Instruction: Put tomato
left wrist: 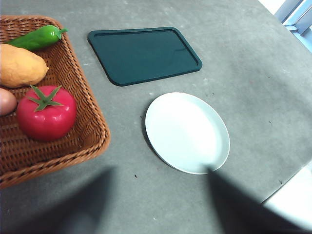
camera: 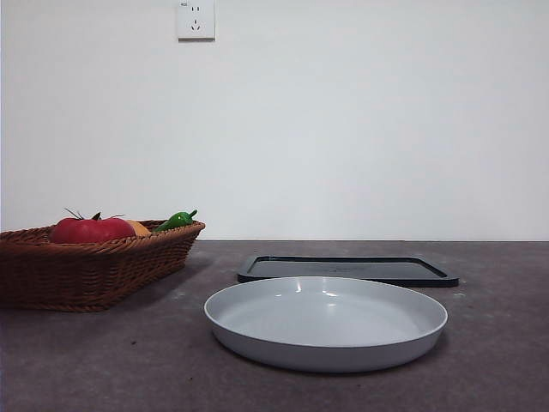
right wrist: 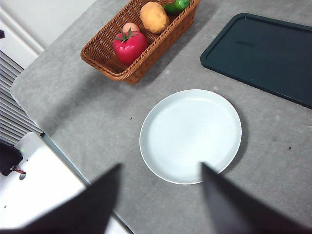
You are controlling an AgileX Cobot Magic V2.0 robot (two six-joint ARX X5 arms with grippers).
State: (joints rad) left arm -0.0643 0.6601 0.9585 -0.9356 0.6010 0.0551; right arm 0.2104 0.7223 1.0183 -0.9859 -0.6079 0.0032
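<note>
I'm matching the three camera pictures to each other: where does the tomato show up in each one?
Front view: tomato at far left, peeking over the basket rim.
Left wrist view: tomato in the basket, left side.
Right wrist view: tomato in the basket, upper left.
Shared landmark: white plate.

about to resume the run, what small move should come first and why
Probably the left gripper should move over the tomato and descend on it: its jaws are open, and the tomato lies untouched in the wicker basket, while the white plate sits bare. The right gripper hangs open above.
</note>
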